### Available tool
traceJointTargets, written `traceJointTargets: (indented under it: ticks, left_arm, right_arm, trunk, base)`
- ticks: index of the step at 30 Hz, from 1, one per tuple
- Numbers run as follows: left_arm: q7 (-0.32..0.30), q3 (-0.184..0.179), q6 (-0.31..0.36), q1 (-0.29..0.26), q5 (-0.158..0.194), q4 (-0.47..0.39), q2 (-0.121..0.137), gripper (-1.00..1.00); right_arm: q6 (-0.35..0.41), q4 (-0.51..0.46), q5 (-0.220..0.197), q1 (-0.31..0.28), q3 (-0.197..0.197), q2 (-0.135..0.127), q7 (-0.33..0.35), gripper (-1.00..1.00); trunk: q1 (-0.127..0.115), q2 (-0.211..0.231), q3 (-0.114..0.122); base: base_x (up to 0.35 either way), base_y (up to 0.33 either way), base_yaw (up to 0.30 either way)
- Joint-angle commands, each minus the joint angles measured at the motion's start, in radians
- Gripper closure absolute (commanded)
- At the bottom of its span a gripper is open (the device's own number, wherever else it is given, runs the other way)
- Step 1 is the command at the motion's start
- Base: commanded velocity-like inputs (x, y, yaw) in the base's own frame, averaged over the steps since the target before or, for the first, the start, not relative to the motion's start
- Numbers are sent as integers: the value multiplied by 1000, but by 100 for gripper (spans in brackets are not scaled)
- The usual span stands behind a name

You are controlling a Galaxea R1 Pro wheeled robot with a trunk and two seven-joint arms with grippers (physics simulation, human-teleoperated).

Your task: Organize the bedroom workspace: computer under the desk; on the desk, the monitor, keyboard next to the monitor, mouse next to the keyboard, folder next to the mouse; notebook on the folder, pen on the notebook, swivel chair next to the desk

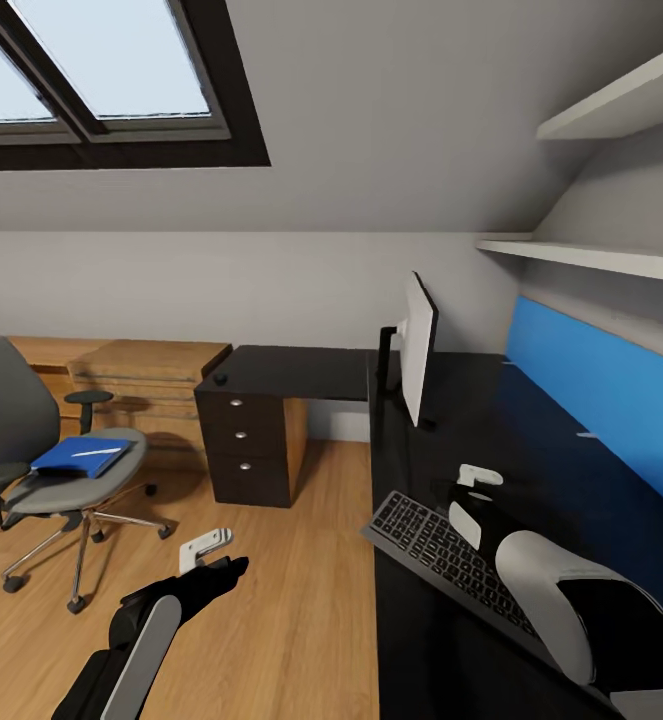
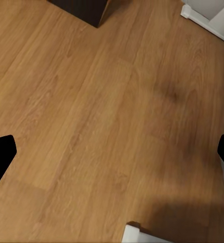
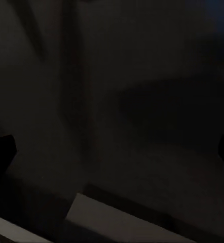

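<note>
Sloped grey ceiling with a dark-framed skylight (image 1: 101,70) is seen above a light wood floor (image 1: 301,600). Against the far wall the black tabletop (image 1: 531,470) is placed, with a blue back panel (image 1: 601,390) along its right side and a black drawer unit (image 1: 241,440) under its left end. On the tabletop the monitor (image 1: 417,350) is seen edge-on, upright on its thin stand. The keyboard (image 1: 441,555) lies on the tabletop nearer to the robot than the monitor, close to the tabletop's front edge.

Well apart from the tabletop, to its left, the swivel chair (image 1: 41,450) stands on the floor. The blue folder (image 1: 79,455) lies on its seat, and a thin pale pen (image 1: 97,452) is laid on the folder.

The left pincer (image 1: 216,560) is held above the floor, left of the tabletop; in the left wrist view its fingertips (image 2: 0,154) are seen wide apart, with nothing between them. The right pincer (image 1: 471,485) is held over the tabletop, just beside the keyboard; its fingertips (image 3: 1,152) are also apart over the dark surface.
</note>
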Motion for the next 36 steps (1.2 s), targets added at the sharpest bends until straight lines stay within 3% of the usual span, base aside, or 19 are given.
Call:
traceJointTargets:
  ticks: [1, 36]
  left_arm:
    - [10, -2, 1, -1, 11, -1, 0, -100]
    - [8, -2, 1, -1, 9, -1, 1, -100]
  right_arm:
    - [0, -1, -6, -1, 2, 0, -2, -100]
    - [2, -2, -9, -1, 1, -2, -6, -100]
  trunk:
    - [0, -1, -1]
    - [0, -1, -7]
  base:
    - [1, 1, 0]
    - [46, 3, 0]
